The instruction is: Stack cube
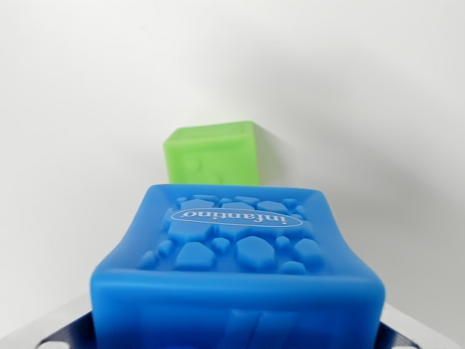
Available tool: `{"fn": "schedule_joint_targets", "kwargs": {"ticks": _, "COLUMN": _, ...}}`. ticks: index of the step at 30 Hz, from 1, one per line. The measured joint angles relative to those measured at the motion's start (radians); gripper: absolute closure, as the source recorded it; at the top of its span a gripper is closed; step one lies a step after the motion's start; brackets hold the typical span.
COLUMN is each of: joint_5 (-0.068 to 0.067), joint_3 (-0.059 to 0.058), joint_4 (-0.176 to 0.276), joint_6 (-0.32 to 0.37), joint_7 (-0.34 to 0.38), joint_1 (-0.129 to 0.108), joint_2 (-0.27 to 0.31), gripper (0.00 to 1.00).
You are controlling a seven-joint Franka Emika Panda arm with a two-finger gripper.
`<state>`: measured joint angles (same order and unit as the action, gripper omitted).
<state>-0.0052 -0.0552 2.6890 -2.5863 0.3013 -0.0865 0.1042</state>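
Blue soft plastic fills the near half of your wrist view: the blue cube [240,269] sits closest to the camera, so large that its lower edge runs off the bottom of the picture. Its upper face carries a raised pattern of rounded stones and an oval label reading "infantino", which you see upside down. That face dips a little in the middle, and the sides flare outward toward you.

At the bottom corners, on either side of the blue cube, you can make out pale grey metal parts of the tool [240,338], with a dark blue strip showing at the wrist view's left. The cube lies between them and hides the fingertips themselves. From this picture you can tell that the tool is pinching the cube, not merely standing spread around it, though no contact line is visible.

Beyond the blue cube, further from the camera, you see the green cube [213,154]. It is lighter, a bright lime colour, and turned slightly so that one face looks toward you and a second narrow face shows toward the wrist view's right. Faint raised marks show on the facing side, too soft to read. Its lower part is hidden behind the blue cube's far edge, so you cannot tell whether the two touch.

Behind both, the white counter [87,109] spreads out plain and evenly lit, with a soft shadow to the right of the green cube.
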Motion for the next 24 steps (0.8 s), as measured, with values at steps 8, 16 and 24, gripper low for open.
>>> {"fn": "schedule_joint_targets", "kwargs": {"ticks": 8, "joint_5": -0.001, "joint_3": 0.003, "joint_4": 0.016, "joint_6": 0.004, "joint_7": -0.032, "joint_1": -0.013, "joint_2": 0.020, "gripper": 1.00}}
{"fn": "schedule_joint_targets", "kwargs": {"ticks": 16, "joint_5": -0.001, "joint_3": 0.003, "joint_4": 0.025, "joint_6": -0.055, "joint_7": -0.038, "joint_1": -0.016, "joint_2": -0.038, "gripper": 1.00}}
{"fn": "schedule_joint_targets", "kwargs": {"ticks": 24, "joint_5": 0.001, "joint_3": 0.003, "joint_4": 0.027, "joint_6": -0.130, "joint_7": -0.043, "joint_1": -0.016, "joint_2": -0.109, "gripper": 1.00}}
